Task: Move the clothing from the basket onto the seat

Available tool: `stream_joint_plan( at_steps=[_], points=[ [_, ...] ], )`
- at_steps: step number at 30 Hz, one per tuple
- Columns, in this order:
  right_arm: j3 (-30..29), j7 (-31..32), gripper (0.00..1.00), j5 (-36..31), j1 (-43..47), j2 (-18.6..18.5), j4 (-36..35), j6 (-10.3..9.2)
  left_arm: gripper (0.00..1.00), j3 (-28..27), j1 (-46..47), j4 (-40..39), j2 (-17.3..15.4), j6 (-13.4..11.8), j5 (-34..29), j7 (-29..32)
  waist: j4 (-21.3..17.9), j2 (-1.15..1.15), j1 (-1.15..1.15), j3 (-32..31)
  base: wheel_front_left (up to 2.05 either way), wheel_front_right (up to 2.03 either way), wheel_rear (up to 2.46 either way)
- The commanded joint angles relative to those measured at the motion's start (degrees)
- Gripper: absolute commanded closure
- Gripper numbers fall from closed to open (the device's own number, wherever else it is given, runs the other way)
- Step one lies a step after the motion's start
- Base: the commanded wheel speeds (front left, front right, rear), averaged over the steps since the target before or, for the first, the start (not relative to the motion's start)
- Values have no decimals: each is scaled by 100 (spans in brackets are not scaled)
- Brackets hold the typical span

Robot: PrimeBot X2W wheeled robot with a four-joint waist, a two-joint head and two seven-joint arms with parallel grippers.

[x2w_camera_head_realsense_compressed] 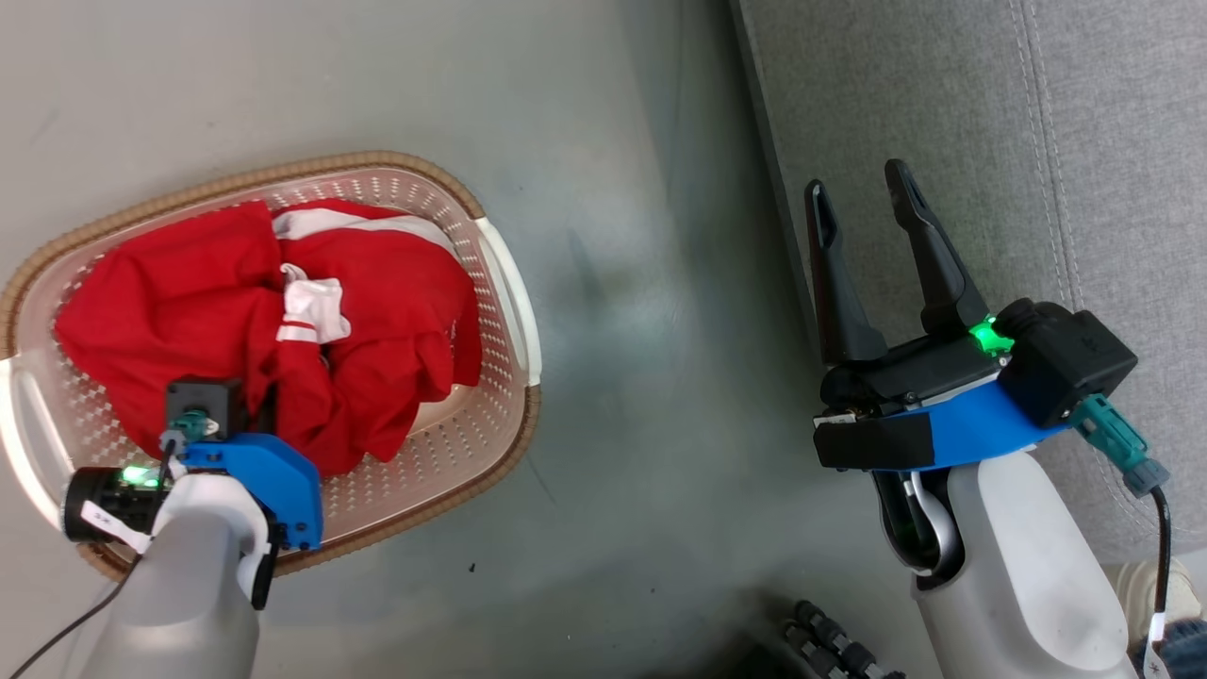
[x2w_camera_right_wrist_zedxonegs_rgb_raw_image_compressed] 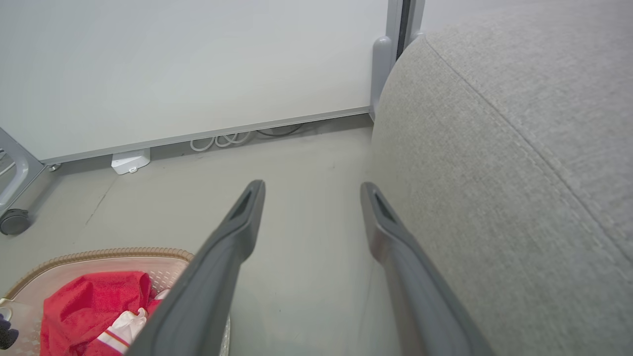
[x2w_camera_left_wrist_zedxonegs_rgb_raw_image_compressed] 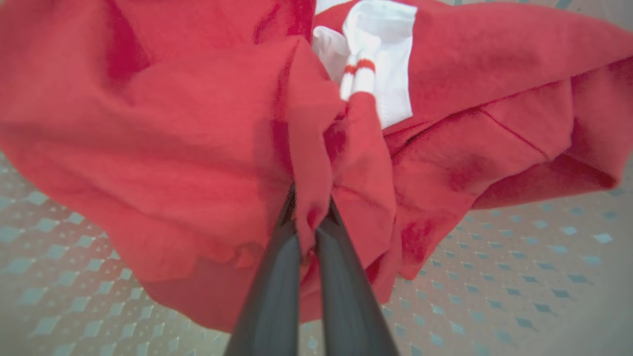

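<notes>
— Where are we holding the clothing (x2w_camera_head_realsense_compressed: 236, 311)?
— We're pinching a bunched red fold inside the basket (x2w_camera_head_realsense_compressed: 471, 443), lower left, with the left pincer (x2w_camera_left_wrist_zedxonegs_rgb_raw_image_compressed: 310, 213) clamped on it. It's probably soft and light. The right pincer (x2w_camera_head_realsense_compressed: 856, 184) is gaping beside the seat (x2w_camera_head_realsense_compressed: 943, 94).

Top-down head view; basket (x2w_camera_head_realsense_compressed: 514, 283) in all.

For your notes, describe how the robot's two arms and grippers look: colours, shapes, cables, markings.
Both forearms are pale grey and rounded, each carrying a blue bracket, black boxy camera, green light and teal plug. The right gripper and left gripper have two long dark tapering fingers. A black cable trails from each wrist.
</notes>
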State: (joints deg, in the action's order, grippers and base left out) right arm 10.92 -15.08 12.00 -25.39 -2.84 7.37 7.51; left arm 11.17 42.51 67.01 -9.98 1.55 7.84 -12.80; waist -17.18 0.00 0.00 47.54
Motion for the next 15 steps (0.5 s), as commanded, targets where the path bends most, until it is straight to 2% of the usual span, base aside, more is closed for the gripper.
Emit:
stream_joint_plan(
  at_steps=[1,7,15],
  points=[
    [-15,-11,0,-39,-79,-7,11,-4,100,28,71,28,4,27,-16,-37,35,0,0,-36,0,0,0],
    [-88,-10,0,-252,22,-8,184,-4,100,177,98,110,175,108,-39,-121,248,0,0,-423,0,0,0],
    [-170,4,0,-558,277,-9,539,-4,100,524,-82,-45,444,345,-151,-231,560,0,0,-1503,0,0,0]
  ],
)
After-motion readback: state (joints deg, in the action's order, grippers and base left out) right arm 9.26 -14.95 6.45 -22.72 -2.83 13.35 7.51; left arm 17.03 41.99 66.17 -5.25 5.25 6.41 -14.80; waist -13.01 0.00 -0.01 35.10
